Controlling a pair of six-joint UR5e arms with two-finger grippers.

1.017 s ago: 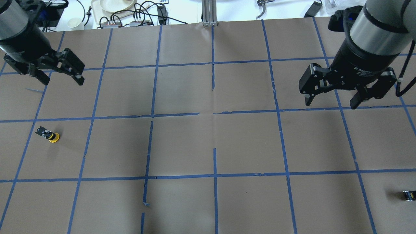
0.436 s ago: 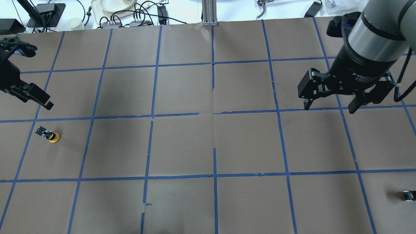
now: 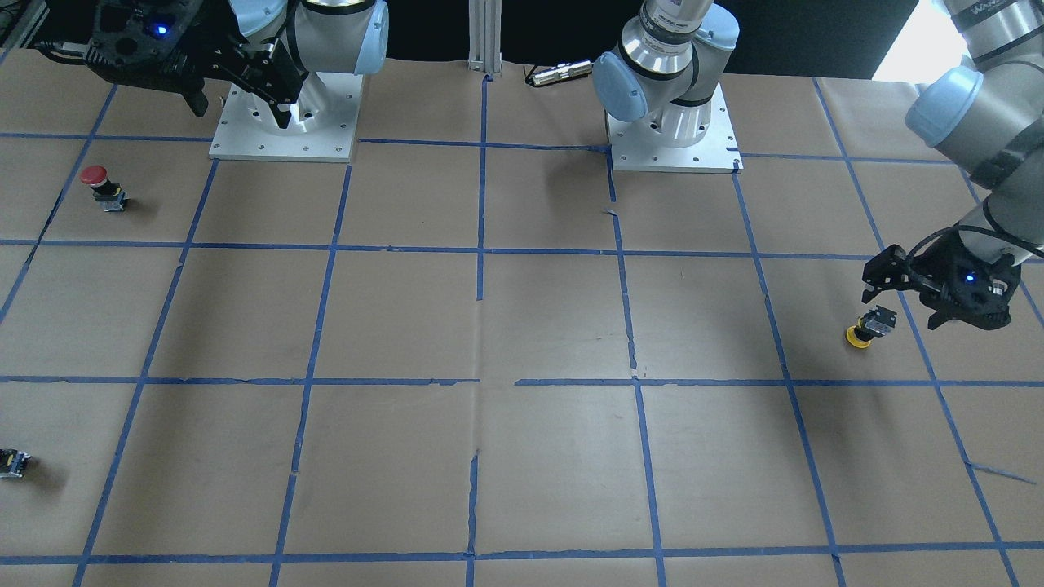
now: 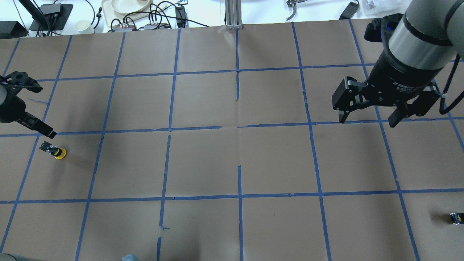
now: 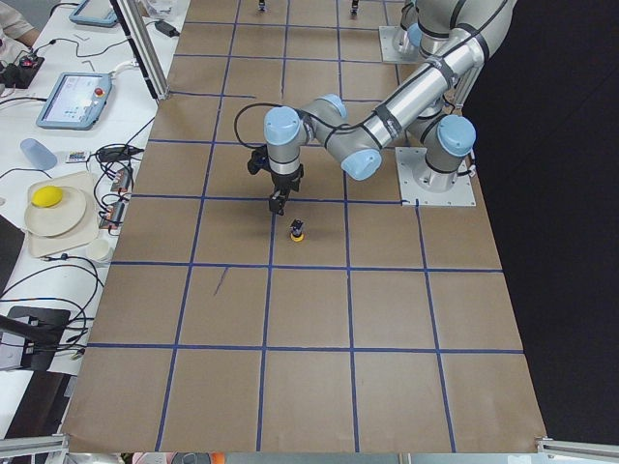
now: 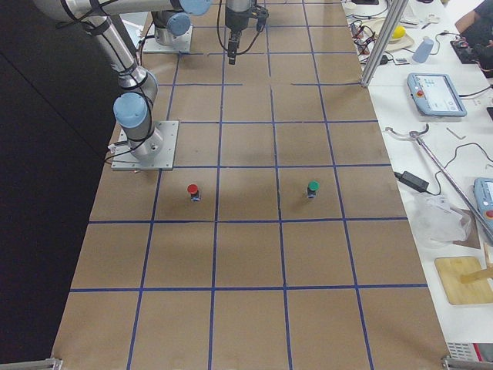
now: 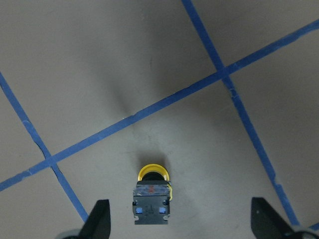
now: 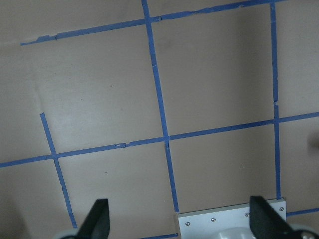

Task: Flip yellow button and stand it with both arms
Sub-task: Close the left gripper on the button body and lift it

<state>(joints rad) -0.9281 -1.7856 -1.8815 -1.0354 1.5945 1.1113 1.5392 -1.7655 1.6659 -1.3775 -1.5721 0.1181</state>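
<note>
The yellow button (image 4: 54, 150) rests cap down with its contact block up, at the left of the table. It also shows in the front view (image 3: 869, 328), the left side view (image 5: 297, 230) and the left wrist view (image 7: 152, 191). My left gripper (image 7: 180, 221) is open and empty, hovering just above and slightly to the far side of the button; one of its fingers (image 4: 47, 131) shows overhead, and it shows in the front view (image 3: 901, 302). My right gripper (image 4: 366, 117) is open and empty, high over the right side, far from the button.
A red-capped button (image 3: 98, 186) and a green-capped one (image 6: 312, 187) stand on the robot's right side. The red-capped button's black base shows at the right edge of the top view. The arm base plates (image 3: 285, 122) are bolted at the robot's edge.
My left gripper has swung from the far left corner down toward the yellow button. The right gripper has hardly moved. The button has not moved.
</note>
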